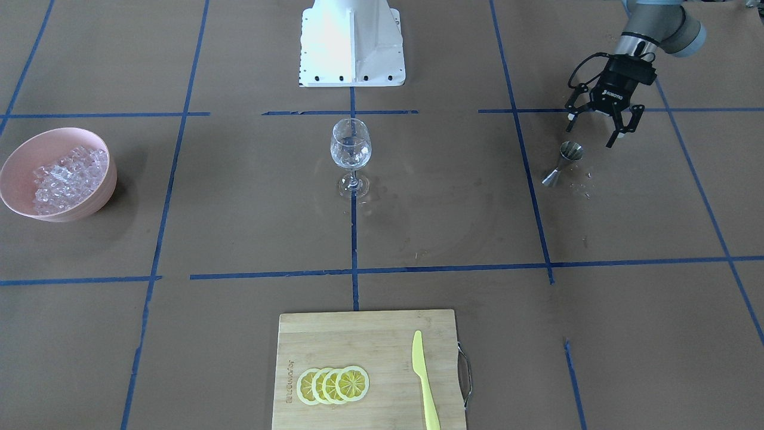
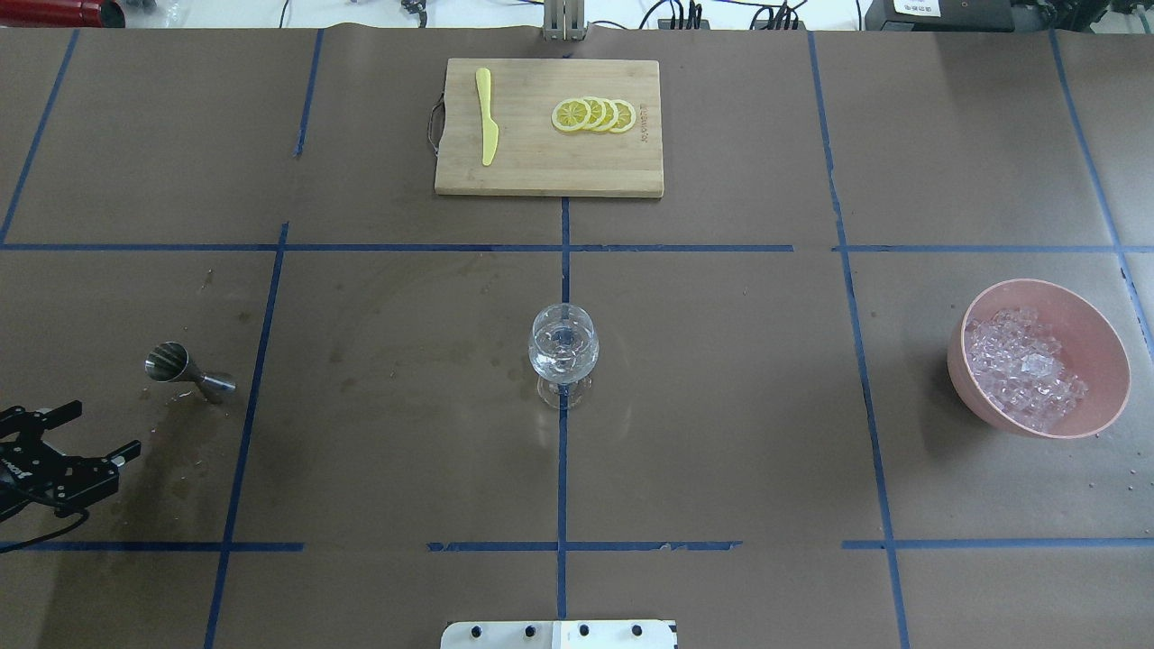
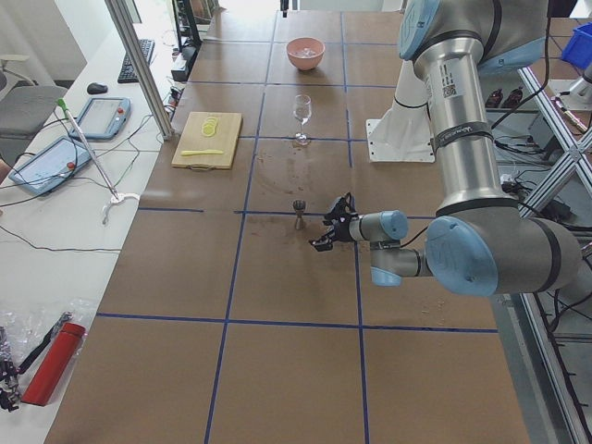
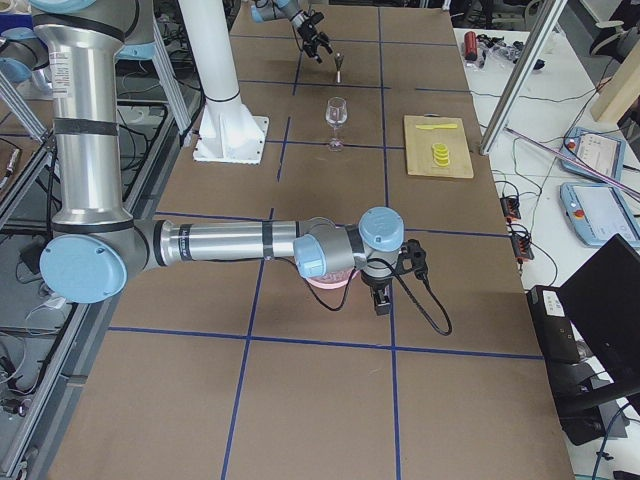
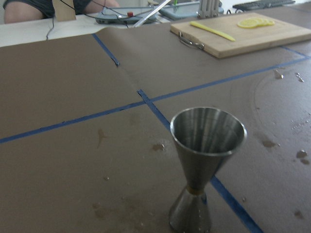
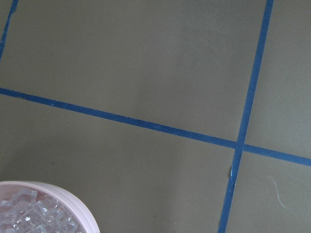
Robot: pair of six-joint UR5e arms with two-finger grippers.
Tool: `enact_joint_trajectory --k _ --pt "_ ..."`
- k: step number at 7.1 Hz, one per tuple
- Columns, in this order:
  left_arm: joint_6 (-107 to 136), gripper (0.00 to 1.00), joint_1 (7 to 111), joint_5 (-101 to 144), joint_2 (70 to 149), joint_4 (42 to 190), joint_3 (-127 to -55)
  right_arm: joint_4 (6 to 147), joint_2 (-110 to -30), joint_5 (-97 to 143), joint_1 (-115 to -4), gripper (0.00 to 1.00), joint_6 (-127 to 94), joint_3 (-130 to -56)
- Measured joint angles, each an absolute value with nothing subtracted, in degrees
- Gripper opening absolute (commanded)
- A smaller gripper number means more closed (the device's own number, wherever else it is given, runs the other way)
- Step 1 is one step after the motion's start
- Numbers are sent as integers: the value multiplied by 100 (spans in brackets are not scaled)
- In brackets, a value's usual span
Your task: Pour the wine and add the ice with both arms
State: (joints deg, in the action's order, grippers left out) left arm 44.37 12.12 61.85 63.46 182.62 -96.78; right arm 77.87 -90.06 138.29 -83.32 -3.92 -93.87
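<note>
A steel jigger [image 1: 563,162] stands upright at my left end of the table and looks empty in the left wrist view [image 5: 206,145]. My left gripper [image 1: 591,135] hangs open and empty just behind it, apart from it, and shows in the overhead view [image 2: 104,430]. The wine glass [image 1: 351,149] stands at the table's centre with a little clear liquid that is barely visible. The ice [image 1: 67,178] fills a pink bowl [image 1: 98,200] at my right end. My right gripper [image 4: 383,300] hangs by that bowl; it is open.
A bamboo cutting board [image 1: 364,334] lies at the far edge with several lemon slices [image 1: 333,385] and a yellow knife [image 1: 425,382]. The white pedestal base [image 1: 352,42] stands at the near edge. Wet spots mark the paper around the jigger.
</note>
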Motion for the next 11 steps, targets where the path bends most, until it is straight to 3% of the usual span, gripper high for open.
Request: enact_joint_trajectory --k 2,5,7,11 --pt "4312 100 2112 7150 6063 18250 -9650 7785 -9059 13880 -8301 100 -964 -9760" --pt "3536 100 4797 10078 6253 17655 -9608 7784 -9593 13935 -7641 100 -2512 -10999" --pt "3133 100 6408 11916 6599 16967 -9589 7776 -9691 13608 -6839 100 -3396 -11215" --pt "3145 100 6996 12565 6612 16726 -9381 7056 -9902 12472 -5588 87 -5557 -11147"
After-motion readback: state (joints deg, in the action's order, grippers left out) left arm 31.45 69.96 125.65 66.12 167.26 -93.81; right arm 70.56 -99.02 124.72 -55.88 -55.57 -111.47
